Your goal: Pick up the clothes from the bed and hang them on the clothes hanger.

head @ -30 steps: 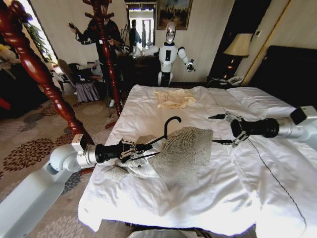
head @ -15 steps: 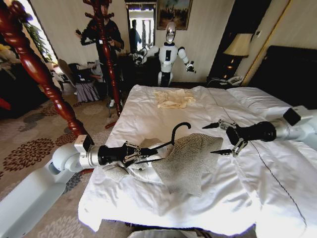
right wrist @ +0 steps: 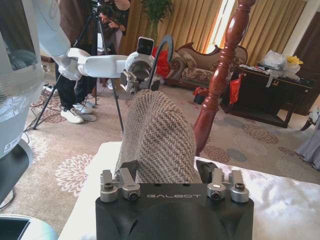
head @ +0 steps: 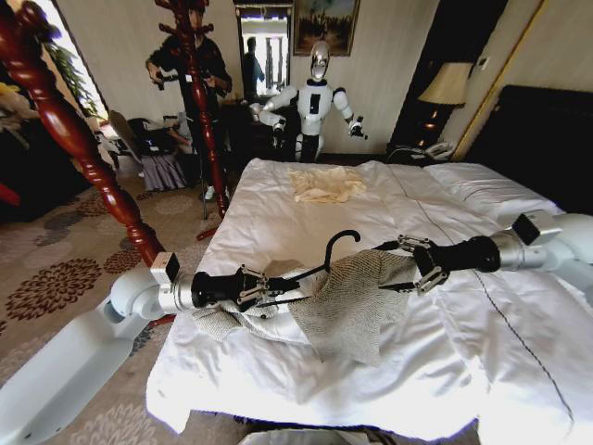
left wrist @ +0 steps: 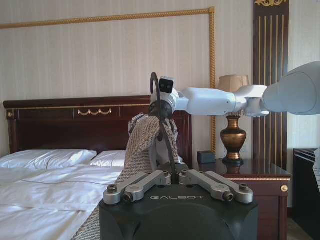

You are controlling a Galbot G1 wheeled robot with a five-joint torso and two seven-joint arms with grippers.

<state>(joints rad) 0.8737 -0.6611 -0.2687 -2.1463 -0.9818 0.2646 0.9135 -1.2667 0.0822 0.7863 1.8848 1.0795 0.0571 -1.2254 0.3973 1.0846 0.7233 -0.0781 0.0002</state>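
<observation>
The grey-beige ribbed clothes point(head: 347, 297) hang draped over the black clothes hanger point(head: 335, 243), just above the white bed point(head: 278, 204). My left gripper point(head: 278, 283) is shut on the hanger's shoulder, with the hook pointing up and away from it. My right gripper point(head: 394, 267) comes in from the right and stands open, one finger on either side of the garment's upper right edge. In the right wrist view the knit point(right wrist: 157, 135) fills the gap between the spread fingers point(right wrist: 126, 170). The left wrist view shows the hanger point(left wrist: 159, 100) rising from the shut gripper point(left wrist: 171, 175).
A pale cream garment point(head: 324, 184) lies near the bed's far end. A dark turned bedpost point(head: 83, 148) stands at the left, and a wooden coat stand point(head: 199, 93) behind it. Another robot point(head: 315, 97) stands beyond the bed. Pillows point(head: 482, 185) and a lamp point(head: 447, 85) are at the right.
My right gripper has moved left to the garment, and its open fingers now straddle the knit's edge. The left gripper and hanger have shifted slightly right.
</observation>
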